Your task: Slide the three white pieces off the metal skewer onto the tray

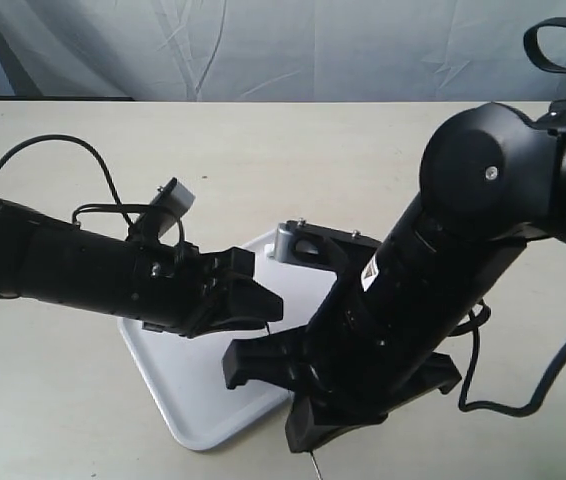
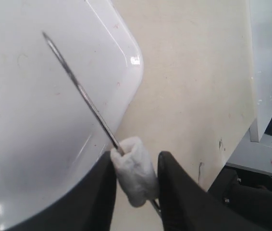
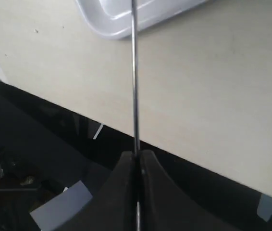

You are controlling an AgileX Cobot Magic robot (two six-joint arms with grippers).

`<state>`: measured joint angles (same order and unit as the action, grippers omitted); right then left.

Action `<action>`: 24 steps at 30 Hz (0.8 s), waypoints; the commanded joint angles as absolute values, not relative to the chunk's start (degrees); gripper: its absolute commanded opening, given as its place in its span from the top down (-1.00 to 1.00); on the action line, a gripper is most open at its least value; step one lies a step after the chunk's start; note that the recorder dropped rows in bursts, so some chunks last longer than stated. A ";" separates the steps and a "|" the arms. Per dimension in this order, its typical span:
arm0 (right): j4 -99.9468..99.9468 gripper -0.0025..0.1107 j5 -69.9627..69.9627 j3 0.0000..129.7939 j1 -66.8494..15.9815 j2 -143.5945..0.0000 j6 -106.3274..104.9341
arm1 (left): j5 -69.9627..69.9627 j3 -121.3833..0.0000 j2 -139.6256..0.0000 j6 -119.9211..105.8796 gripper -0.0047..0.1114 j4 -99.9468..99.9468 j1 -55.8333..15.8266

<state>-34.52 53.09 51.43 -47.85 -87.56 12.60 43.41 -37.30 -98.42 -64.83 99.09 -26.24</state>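
1. The left hand [image 2: 136,159] is closed to a narrow gap on the white food [image 2: 132,175], its two fingers pressing either side. It shows as one soft lump, so I cannot tell how many pieces it is.
2. The right hand [image 3: 137,161] is pinched fully shut on the near end of the skewer [image 2: 83,94], out past the near edge of the surface [image 3: 208,96].
3. The skewer's bare far tip reaches over the tray [image 2: 25,144]. The lump sits close to the tray's rounded near corner, seemingly right at the rim.
4. Risk: pulled off here, the food could drop onto the surface rather than the tray.
5. Risk: the rod is thin and smooth, so drag from the lump could make it slip or swing in the right hand.
6. Risk: too hard a squeeze could tear the soft food or leave it stuck to the fingers.
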 commanded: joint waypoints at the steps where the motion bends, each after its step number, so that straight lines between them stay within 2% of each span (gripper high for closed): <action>1: -33.84 0.97 58.81 51.68 -49.02 -86.92 12.21 | 40.56 -37.18 -98.68 -65.08 0.43 99.95 -26.51; 10: -26.57 0.97 69.96 51.68 -53.37 -86.56 17.95 | 37.92 -37.18 -98.68 -65.08 0.43 99.95 -26.51; 14: -20.78 0.97 69.96 51.68 -53.47 -84.01 20.89 | 34.09 -37.18 -98.68 -65.28 0.43 99.95 -26.51; 20: -12.82 0.97 69.41 51.68 -53.37 -81.60 21.89 | 35.58 -37.18 -98.68 -65.55 0.43 99.61 -26.51; 24: -2.63 0.97 59.94 51.68 -53.37 -84.55 24.26 | 40.47 -37.18 -98.68 -65.14 0.43 91.33 -26.51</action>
<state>-6.85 64.58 51.43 -53.36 -82.83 23.73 38.34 -37.30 -98.42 -65.27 95.53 -26.24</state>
